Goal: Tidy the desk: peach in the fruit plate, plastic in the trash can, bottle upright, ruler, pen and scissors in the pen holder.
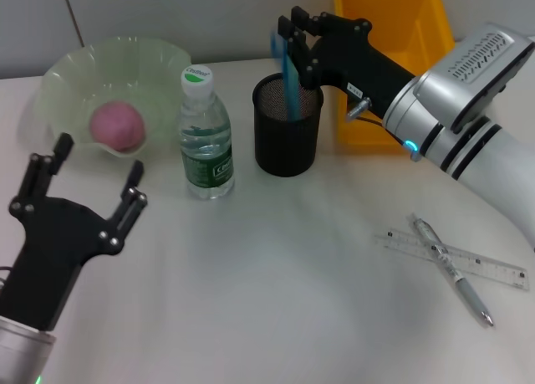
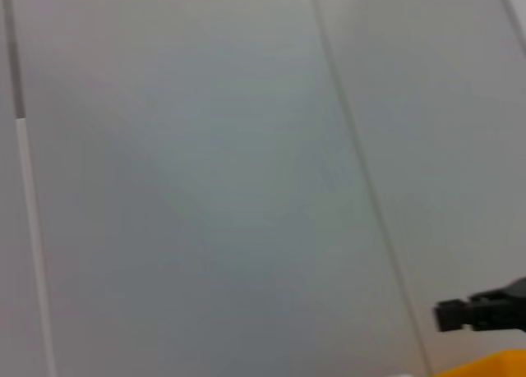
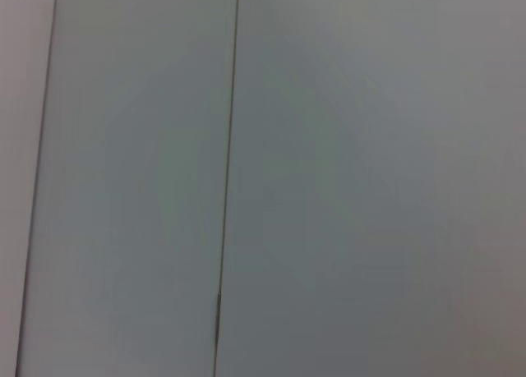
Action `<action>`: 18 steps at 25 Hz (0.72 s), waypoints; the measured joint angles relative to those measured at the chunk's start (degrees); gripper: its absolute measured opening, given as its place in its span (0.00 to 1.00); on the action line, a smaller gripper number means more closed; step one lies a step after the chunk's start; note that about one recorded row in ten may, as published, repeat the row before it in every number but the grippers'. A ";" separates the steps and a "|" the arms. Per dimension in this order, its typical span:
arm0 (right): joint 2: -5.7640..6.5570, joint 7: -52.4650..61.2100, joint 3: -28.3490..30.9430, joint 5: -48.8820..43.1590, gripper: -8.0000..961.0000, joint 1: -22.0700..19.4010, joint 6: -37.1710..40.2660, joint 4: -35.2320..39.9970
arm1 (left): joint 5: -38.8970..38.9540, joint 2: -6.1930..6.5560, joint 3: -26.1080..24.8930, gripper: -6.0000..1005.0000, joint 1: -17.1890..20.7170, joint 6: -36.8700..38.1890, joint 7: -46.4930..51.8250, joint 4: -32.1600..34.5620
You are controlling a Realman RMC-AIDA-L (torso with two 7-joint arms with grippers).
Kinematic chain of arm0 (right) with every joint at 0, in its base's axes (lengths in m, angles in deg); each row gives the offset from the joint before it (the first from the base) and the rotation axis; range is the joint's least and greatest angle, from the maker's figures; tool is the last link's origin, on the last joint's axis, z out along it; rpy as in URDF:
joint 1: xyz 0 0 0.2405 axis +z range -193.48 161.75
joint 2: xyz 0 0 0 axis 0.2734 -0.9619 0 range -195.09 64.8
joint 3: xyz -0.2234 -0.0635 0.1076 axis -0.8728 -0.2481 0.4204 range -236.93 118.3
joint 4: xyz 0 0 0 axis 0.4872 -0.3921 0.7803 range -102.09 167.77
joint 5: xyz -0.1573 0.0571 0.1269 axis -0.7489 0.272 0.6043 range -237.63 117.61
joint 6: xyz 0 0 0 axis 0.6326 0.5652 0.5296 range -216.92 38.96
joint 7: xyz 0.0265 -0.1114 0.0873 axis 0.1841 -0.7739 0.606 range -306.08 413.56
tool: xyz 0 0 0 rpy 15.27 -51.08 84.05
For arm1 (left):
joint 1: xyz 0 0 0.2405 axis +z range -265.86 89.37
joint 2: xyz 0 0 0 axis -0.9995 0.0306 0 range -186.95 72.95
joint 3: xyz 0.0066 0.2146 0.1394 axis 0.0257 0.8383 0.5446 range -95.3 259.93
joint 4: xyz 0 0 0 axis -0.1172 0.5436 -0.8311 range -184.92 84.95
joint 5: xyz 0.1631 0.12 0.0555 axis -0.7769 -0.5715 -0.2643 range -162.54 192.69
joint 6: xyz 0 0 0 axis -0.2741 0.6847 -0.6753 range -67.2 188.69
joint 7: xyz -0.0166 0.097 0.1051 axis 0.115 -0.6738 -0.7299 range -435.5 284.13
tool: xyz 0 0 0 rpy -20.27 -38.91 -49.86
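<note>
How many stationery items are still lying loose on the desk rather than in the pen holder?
2: a clear ruler and a pen lying crossed over it, both near the robot's right. The blue scissors, at the right gripper, already stand in the black mesh pen holder.

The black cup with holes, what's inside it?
A blue-handled thing, probably the scissors, stands in the pen holder, with the right gripper at its top. Its lower end and the holder's bottom are hidden.
</note>
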 joint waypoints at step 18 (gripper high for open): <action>0.68 24.07 -6.47 -0.93 0.64 -12.90 18.31 15.80 | -17.79 2.74 -0.15 0.78 -2.22 -1.22 0.00 -3.57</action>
